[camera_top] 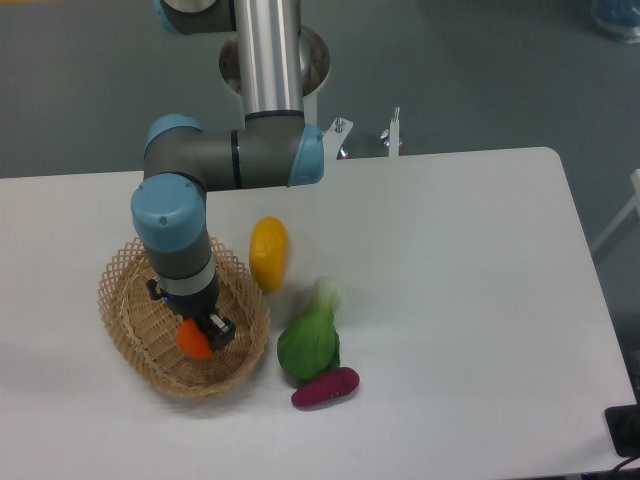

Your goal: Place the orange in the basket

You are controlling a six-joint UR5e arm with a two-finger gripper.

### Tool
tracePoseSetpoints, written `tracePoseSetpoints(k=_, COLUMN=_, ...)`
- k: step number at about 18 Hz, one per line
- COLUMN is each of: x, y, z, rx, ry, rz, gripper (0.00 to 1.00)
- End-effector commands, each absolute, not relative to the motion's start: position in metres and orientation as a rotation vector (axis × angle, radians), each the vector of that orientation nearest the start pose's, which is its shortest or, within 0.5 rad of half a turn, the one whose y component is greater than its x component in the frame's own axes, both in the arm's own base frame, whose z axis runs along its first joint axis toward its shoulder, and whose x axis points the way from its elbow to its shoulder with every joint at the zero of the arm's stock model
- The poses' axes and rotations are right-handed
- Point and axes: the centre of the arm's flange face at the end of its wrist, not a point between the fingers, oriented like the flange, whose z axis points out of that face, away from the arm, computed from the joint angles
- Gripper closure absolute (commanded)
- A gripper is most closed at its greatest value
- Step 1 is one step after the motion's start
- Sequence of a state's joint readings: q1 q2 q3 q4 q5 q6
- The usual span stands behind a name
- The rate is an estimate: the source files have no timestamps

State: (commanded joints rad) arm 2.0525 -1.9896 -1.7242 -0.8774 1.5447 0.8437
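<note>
Looking down from the fixed camera, you lose much of the gripper (208, 335) behind the arm's own wrist, so you cannot tell whether its fingers are spread or pinching; only dark finger parts show just beside the orange (194, 341), touching or nearly touching it. The orange itself is partly covered by those fingers, and whether it rests on the weave or is held just above it is not clear. It sits inside the basket (130, 340), toward the near right part of the bowl, and nothing else shows in there, though the wrist hides the middle of the basket floor. The basket stands on the white table (460, 300). Outside it, a yellow oval fruit (268, 253) lies just beside the rim, a green leafy vegetable (310, 340) lies near the basket's right side, and a purple piece (325, 387) touches the vegetable's lower end.
</note>
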Motion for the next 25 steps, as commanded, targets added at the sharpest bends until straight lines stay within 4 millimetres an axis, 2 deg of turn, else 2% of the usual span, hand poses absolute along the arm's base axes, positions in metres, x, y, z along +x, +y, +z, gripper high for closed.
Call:
tracePoseSetpoints(k=1, x=-0.164, y=0.607, z=0.252, rx=-2.979, ry=0.547, rz=0.085, gripper=0.04)
tracePoseSetpoints(k=2, x=-0.164, y=0.607, z=0.252, rx=-2.980, ry=0.547, rz=0.087, gripper=0.00)
tracePoseSetpoints(k=8, x=-0.168, y=0.605, z=0.259, rx=-2.978, ry=0.539, rz=0.109, gripper=0.00)
tracePoseSetpoints(k=12, x=-0.218, y=0.588, z=0.285, rx=-2.965, ry=0.437, rz=0.157, gripper=0.00)
tracePoseSetpoints(k=13, x=-0.241, y=0.577, z=0.290, rx=-2.969, ry=0.408, rz=0.167, gripper=0.00)
tracePoseSetpoints(k=15, x=-0.273, y=0.559, z=0.297, rx=-2.973, ry=0.387, rz=0.184, gripper=0.00)
tracePoseSetpoints(k=17, x=-0.320, y=0.527, z=0.312, rx=-2.973, ry=0.360, rz=0.219, gripper=0.00)
tracePoseSetpoints(k=19, x=-0.349, y=0.509, z=0.314, rx=-2.990, ry=0.334, rz=0.215, gripper=0.00)
tracePoseSetpoints(k=21, x=-0.386, y=0.482, z=0.314, rx=-3.005, ry=0.347, rz=0.209, gripper=0.00)
tracePoseSetpoints(k=25, x=-0.437, y=0.436, z=0.312, rx=-3.038, ry=0.417, rz=0.155, gripper=0.00)
